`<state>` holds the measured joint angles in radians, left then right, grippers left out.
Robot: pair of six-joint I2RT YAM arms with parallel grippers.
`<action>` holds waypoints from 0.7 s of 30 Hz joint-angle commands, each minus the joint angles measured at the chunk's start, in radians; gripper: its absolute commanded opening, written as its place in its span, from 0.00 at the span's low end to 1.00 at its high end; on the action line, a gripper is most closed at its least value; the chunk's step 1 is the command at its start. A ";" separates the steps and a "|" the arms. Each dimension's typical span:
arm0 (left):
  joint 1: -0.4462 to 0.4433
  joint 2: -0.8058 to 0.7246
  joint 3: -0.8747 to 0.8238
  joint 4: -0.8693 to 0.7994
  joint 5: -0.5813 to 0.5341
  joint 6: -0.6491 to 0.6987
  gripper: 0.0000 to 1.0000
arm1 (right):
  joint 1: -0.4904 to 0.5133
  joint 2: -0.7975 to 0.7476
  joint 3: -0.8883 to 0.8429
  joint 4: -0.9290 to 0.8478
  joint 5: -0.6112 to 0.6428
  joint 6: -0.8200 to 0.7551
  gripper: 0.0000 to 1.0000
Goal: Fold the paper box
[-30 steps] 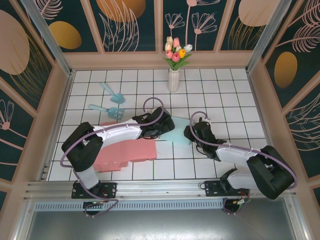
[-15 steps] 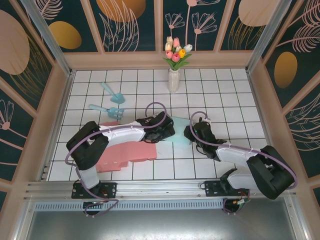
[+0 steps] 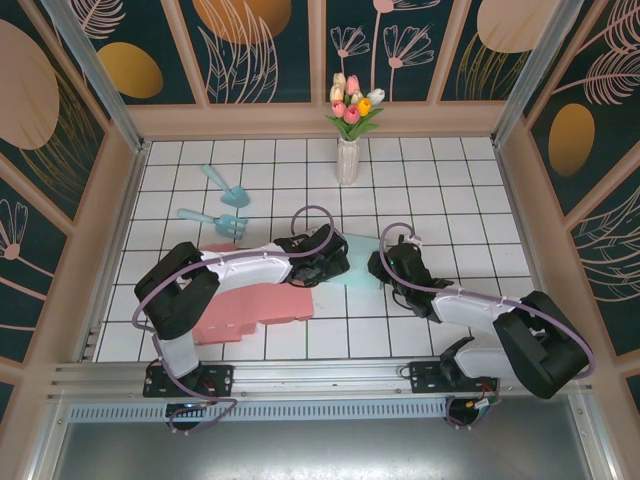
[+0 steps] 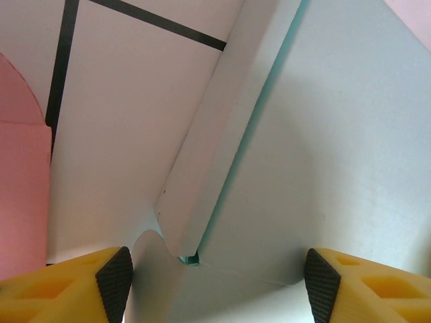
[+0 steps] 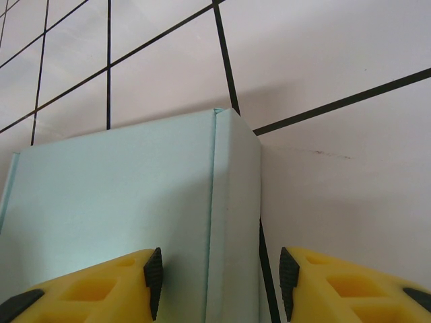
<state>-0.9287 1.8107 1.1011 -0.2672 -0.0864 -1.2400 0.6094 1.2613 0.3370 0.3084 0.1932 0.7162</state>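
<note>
The pale teal paper box [image 3: 356, 268] lies mid-table, between the two arms. The left gripper [image 4: 217, 281] stands part open, astride a raised flap's folded edge. The right gripper [image 5: 219, 279] stands partly apart, astride the box's corner edge without clamping it, with bare tiled table [image 3: 440, 200] beyond.

The top external camera looks steeply down from above and behind the arm bases, taking in the whole tiled table [image 3: 450, 180]. The left wrist camera looks past its yellow fingers [image 4: 67, 286], very close to the paper box [image 4: 337, 148]. The right wrist camera is equally close on a corner of the box [image 5: 114, 195]. All three views share the box, which lies mid-frame [image 3: 358, 262] in the overhead view.
</note>
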 commanded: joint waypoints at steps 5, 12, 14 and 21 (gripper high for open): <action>-0.005 0.014 -0.010 -0.003 -0.002 -0.023 0.69 | -0.005 0.014 -0.024 -0.015 0.028 0.009 0.51; -0.005 0.023 -0.026 0.016 0.010 -0.029 0.67 | -0.005 0.015 -0.025 -0.017 0.026 0.008 0.51; -0.005 0.021 -0.032 0.019 0.006 -0.032 0.67 | -0.004 0.013 -0.025 -0.017 0.028 0.009 0.51; -0.005 0.027 -0.047 0.027 0.004 -0.035 0.66 | -0.005 0.013 -0.029 -0.019 0.031 0.011 0.51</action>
<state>-0.9287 1.8114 1.0832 -0.2272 -0.0853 -1.2625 0.6094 1.2613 0.3344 0.3119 0.1940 0.7162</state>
